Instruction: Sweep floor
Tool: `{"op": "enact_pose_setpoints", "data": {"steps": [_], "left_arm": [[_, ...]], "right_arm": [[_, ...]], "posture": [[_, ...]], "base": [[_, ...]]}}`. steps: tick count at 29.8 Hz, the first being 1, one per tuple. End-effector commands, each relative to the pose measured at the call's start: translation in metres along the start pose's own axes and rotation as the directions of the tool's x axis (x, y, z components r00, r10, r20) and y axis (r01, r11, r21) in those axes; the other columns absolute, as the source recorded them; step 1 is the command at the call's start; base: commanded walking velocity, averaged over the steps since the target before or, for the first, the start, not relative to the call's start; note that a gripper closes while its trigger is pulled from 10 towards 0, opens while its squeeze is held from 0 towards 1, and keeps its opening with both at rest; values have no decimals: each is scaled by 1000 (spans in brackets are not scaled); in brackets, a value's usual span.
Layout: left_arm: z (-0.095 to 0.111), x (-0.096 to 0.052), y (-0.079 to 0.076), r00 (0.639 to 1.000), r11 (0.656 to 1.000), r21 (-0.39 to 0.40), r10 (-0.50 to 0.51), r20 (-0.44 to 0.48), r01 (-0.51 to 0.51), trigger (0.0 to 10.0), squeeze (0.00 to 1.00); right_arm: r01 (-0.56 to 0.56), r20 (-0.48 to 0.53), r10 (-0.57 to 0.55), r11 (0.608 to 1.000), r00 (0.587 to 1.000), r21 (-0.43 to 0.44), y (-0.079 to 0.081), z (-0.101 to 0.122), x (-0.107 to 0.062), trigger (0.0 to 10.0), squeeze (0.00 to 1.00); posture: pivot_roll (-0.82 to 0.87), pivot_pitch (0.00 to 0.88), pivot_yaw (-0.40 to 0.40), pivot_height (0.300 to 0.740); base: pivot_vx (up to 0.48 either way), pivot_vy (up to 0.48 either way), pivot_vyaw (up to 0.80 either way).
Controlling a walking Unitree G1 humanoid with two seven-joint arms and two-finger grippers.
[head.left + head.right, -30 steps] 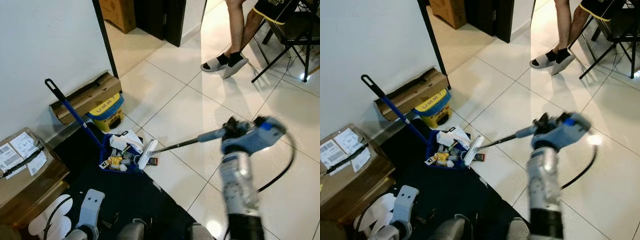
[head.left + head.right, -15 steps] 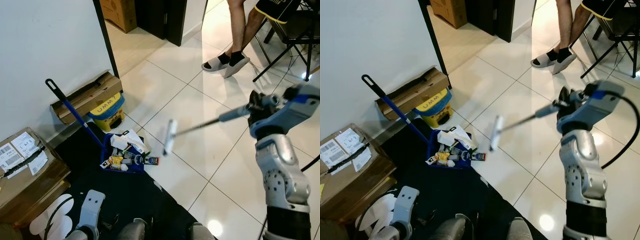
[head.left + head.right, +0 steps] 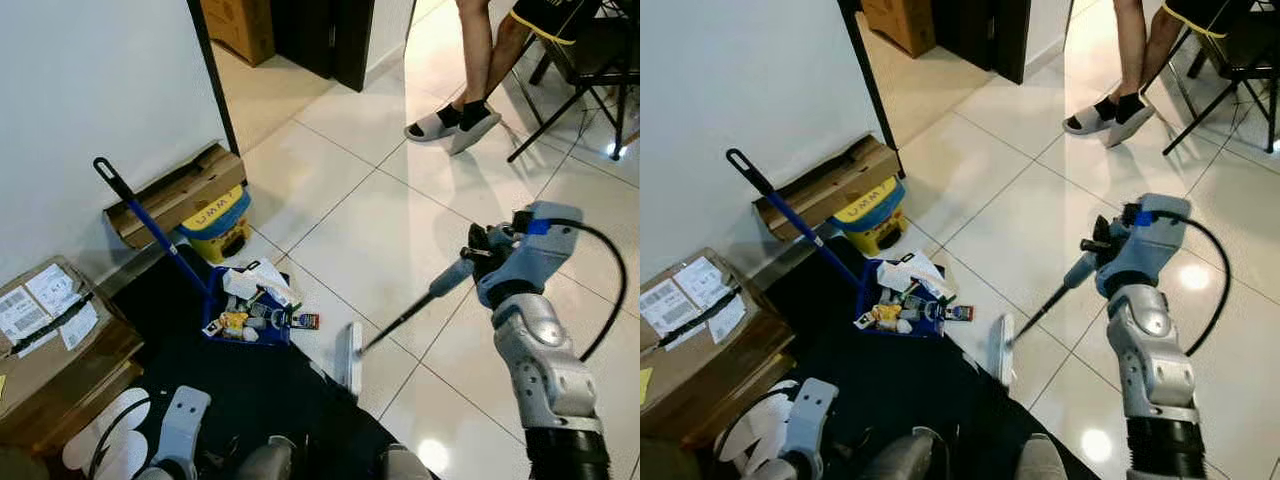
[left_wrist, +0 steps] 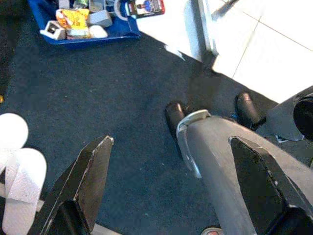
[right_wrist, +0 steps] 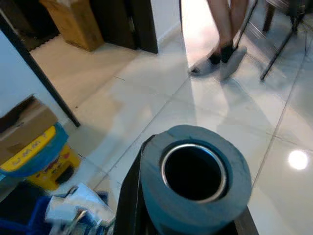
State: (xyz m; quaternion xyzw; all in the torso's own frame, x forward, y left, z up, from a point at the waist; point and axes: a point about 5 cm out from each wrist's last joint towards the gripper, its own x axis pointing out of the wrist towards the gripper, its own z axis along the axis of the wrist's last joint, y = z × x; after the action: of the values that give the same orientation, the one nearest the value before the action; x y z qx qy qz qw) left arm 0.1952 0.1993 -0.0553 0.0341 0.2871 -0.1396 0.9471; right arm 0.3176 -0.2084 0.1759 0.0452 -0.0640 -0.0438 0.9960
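Glossy white tiles (image 3: 400, 210), dark mat (image 3: 250, 390) (dustpan (image 3: 245, 320) alongside)

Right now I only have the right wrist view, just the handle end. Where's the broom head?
Observer: The right gripper holds the handle; the broom head is on the white tile at the dark mat's edge, apart from the blue dustpan.
Operator: Any litter outside the dustpan?
Observer: One small red item lies on the tile at its lip.
Operator: And the left gripper?
Observer: The left gripper hangs open over the mat.
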Motion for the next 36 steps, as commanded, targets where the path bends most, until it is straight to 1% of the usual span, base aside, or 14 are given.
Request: {"op": "enact_pose_setpoints", "data": {"steps": [1,3,4,6,12,16,18,19,24,26,28,31,32,36], "left_arm": [[-15,-12,6,999,1000,3,8,-38,-8,10000,0],[-15,-12,6,999,1000,3,8,-38,-8,10000,0],[-17,-15,8,999,1000,4,11,-39,-11,10000,0],[-18,-17,9,999,1000,7,12,-38,-12,10000,0],[-19,-19,10,999,1000,12,10,-37,-10,10000,0],[-21,-22,9,999,1000,19,4,-39,-3,10000,0],[-21,-22,9,999,1000,19,4,-39,-3,10000,0],[-22,-22,10,999,1000,20,5,-39,-4,10000,0],[-21,-23,13,999,1000,24,6,-37,-5,10000,0],[-21,-23,13,999,1000,24,6,-37,-5,10000,0],[-21,-24,14,999,1000,25,9,-39,-8,10000,0],[-21,-24,14,999,1000,25,9,-39,-8,10000,0],[-21,-24,14,999,1000,26,10,-40,-9,10000,0],[-21,-25,15,999,1000,27,11,-40,-10,10000,0]], "right_arm": [[-50,29,52,998,998,-35,19,-14,2,10000,0],[-50,29,52,998,998,-35,19,-14,2,10000,0],[-69,36,70,997,997,-44,29,-18,4,10000,0],[-76,41,77,997,996,-34,36,-19,6,10000,0],[-67,61,67,998,996,-9,43,-21,8,10000,0],[76,165,-97,988,981,133,41,-20,15,10000,0],[76,165,-97,988,981,133,41,-20,15,10000,0],[90,174,-123,979,977,183,42,-19,17,10000,0],[68,212,-126,963,969,261,53,-16,22,10000,0],[68,212,-126,963,969,261,53,-16,22,10000,0],[38,214,-119,936,969,349,68,-14,23,10000,0],[38,214,-119,936,969,349,68,-14,23,10000,0],[30,206,-121,918,971,395,75,-14,23,10000,0],[34,190,-136,887,972,461,81,-13,24,10000,0]], "posture": [[-44,361,78,740],[-44,361,78,740],[-41,365,82,740],[-39,369,81,740],[-33,370,81,740],[-21,369,92,740],[-21,369,92,740],[-19,369,93,740],[-19,369,93,740],[-19,369,93,740],[14,370,101,740],[14,370,101,740],[15,368,103,740],[12,366,104,740]], "base": [[0,0,0],[0,0,0],[0,0,0],[0,0,0],[0,0,0],[0,0,0],[0,0,0],[0,0,0],[0,0,0],[0,0,0],[0,0,0],[0,0,0],[0,0,0],[0,0,0]]}}
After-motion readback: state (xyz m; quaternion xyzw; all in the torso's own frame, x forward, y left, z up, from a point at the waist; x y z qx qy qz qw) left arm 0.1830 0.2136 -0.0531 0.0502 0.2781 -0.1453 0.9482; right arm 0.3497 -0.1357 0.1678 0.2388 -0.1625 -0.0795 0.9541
